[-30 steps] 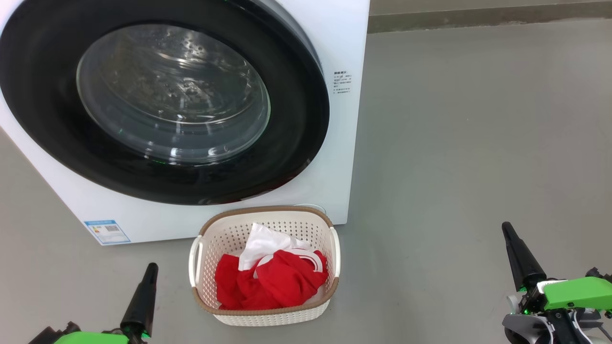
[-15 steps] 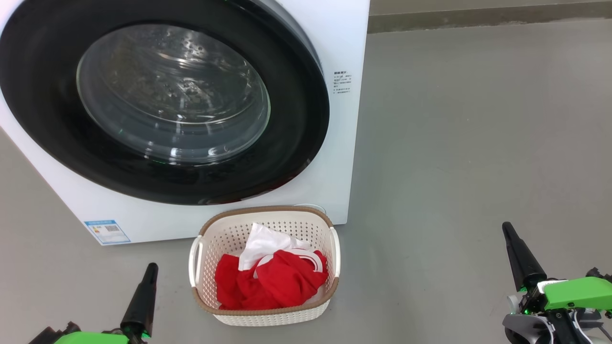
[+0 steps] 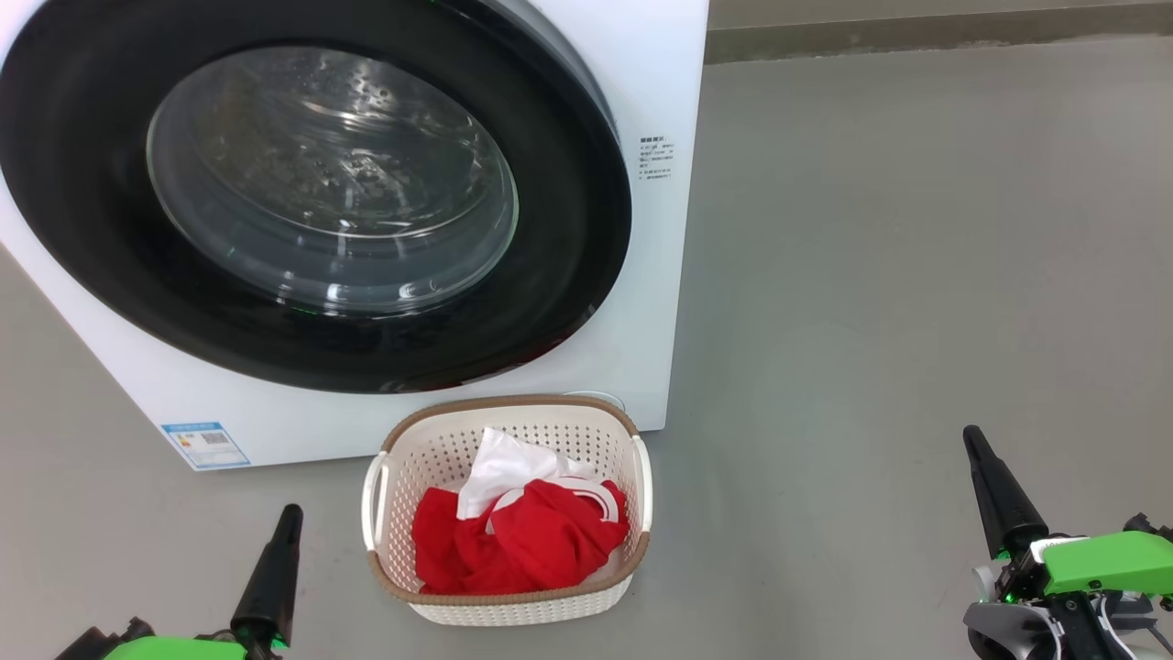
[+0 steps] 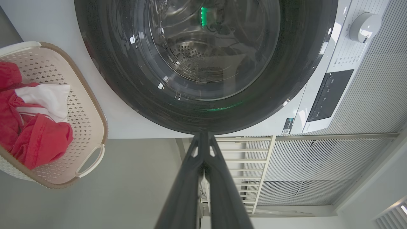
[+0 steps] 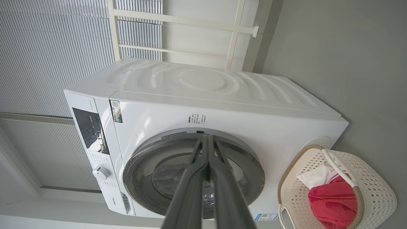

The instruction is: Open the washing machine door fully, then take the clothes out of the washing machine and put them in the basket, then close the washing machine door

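Since the clothes (image 3: 531,541) lay in the basket (image 3: 509,401), the job for the left gripper (image 3: 288,522) and right gripper (image 3: 973,445), fingers pressed together, was probably over.

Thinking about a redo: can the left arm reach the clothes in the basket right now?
Probably yes: the left end effector hangs just left of the open-topped basket, and the clothes lie uncovered inside, though it is shut.
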